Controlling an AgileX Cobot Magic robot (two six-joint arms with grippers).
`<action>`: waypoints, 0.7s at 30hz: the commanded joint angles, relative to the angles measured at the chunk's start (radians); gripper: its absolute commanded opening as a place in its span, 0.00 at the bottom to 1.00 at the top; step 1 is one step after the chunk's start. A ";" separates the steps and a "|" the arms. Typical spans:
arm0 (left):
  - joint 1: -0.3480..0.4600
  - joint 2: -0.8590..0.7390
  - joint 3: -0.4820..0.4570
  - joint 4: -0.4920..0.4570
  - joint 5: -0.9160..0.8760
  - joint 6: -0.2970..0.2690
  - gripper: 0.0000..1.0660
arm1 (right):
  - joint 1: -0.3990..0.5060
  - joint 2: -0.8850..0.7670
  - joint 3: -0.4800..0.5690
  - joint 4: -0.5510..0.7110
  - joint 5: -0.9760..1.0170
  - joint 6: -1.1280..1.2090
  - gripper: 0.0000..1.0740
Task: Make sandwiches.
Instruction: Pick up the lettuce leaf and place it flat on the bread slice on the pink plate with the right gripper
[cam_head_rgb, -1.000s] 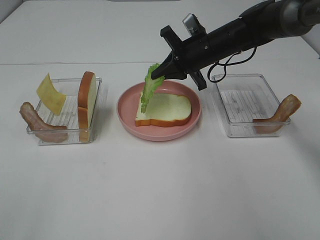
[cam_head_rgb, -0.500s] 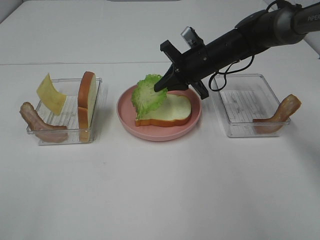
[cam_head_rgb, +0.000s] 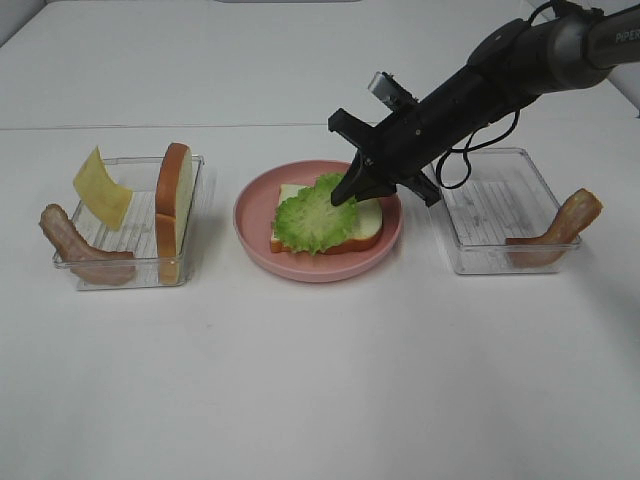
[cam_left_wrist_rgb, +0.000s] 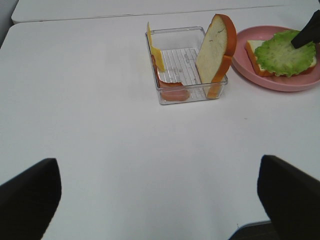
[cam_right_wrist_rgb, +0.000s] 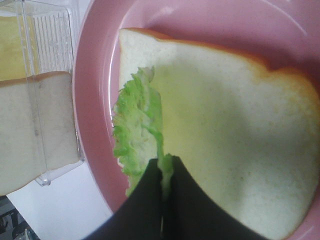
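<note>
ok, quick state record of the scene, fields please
plate: bread slice flat on it, lettuce on top
right gripper: shut on lettuce edge
left gripper: open, over the table
left tray: cheese, bacon strip, upright bread slice
right tray: second bacon strip leaning on its side wall

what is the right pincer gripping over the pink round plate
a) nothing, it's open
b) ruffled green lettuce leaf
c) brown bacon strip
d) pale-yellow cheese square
B: the right pincer is shut on the edge of the ruffled green lettuce leaf, which lies on the white bread slice on the pink round plate.
</note>
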 joint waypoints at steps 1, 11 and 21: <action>-0.003 -0.014 0.004 0.000 -0.004 -0.004 0.96 | 0.004 -0.017 -0.004 -0.013 -0.004 0.001 0.00; -0.003 -0.014 0.004 0.000 -0.004 -0.004 0.96 | 0.005 -0.020 -0.040 -0.063 0.019 0.024 0.46; -0.003 -0.014 0.004 0.000 -0.004 -0.004 0.96 | 0.005 -0.020 -0.135 -0.107 0.123 0.079 0.70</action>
